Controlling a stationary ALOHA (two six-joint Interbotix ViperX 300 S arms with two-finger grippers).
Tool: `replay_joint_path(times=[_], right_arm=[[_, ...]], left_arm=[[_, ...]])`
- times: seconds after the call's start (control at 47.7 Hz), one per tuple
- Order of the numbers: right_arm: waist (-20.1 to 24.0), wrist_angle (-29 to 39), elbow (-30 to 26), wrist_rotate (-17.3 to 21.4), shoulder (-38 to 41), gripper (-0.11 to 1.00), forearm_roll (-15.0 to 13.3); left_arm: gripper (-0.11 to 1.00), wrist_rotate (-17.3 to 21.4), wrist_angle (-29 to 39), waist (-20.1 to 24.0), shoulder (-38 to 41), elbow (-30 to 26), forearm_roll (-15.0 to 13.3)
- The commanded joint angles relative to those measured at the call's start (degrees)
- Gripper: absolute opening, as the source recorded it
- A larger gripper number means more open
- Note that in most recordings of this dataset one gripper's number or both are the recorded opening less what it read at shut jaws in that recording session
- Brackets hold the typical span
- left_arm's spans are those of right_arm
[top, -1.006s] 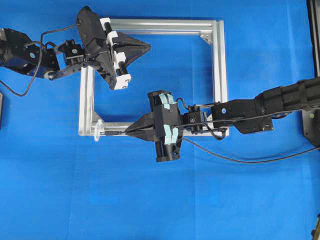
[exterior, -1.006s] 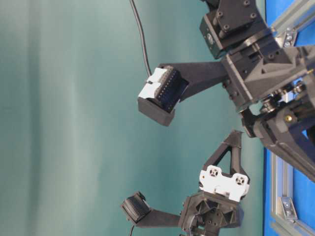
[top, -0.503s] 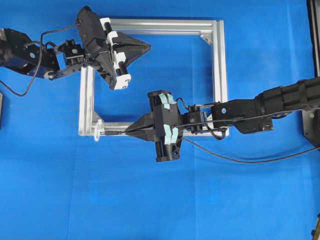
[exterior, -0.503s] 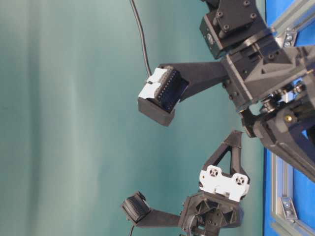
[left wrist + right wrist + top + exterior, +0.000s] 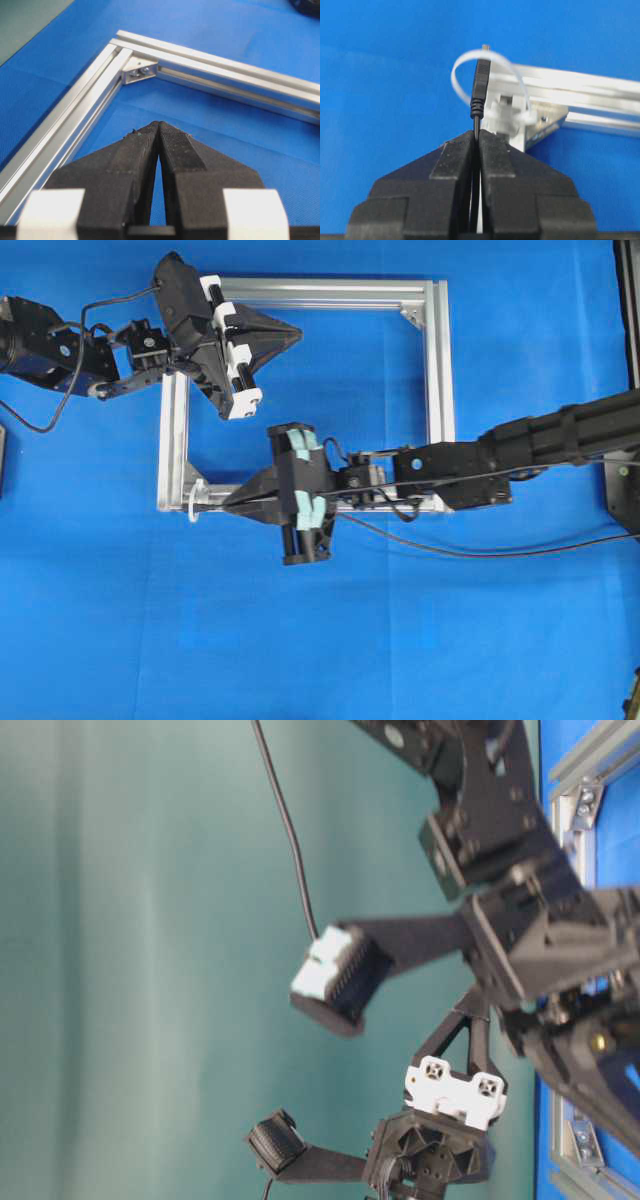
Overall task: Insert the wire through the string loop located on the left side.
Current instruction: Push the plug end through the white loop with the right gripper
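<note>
Clearly the right gripper [image 5: 477, 136] is pinching the limp wire [image 5: 479, 87] just behind its plug, keeping it stiff enough to be entering the loop [image 5: 487, 80] ahead.

The view is turned on its side: a teal wall fills the left, and the blue table [image 5: 590, 760] runs down the right edge with silver aluminium frame [image 5: 578, 765] rails on it. A black arm assembly [image 5: 520, 920] carries a blurred white-and-black block [image 5: 338, 978] fed by a thin black cable [image 5: 285, 820]. Below it sits a white bracket [image 5: 452, 1092] above a black knurled knob [image 5: 272, 1142].
</note>
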Motion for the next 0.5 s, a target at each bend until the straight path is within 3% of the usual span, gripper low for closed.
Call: replay_joint_path(times=[0.0, 0.189, 0.482], right_arm=[[-0.4, 0.6, -3.3, 0.1, 0.0, 0.00, 0.0], [-0.4, 2.3, -6.6, 0.0, 1.9, 0.00, -0.1], [-0.4, 2.5, -6.8, 0.0, 2.2, 0.00, -0.1]], left_arm=[[0.00, -0.1, -0.6, -0.2, -1.6, -0.4, 0.2], [0.00, -0.1, -0.6, -0.2, -1.6, -0.3, 0.2], [0.00, -0.1, -0.6, -0.2, -1.6, -0.4, 0.2]])
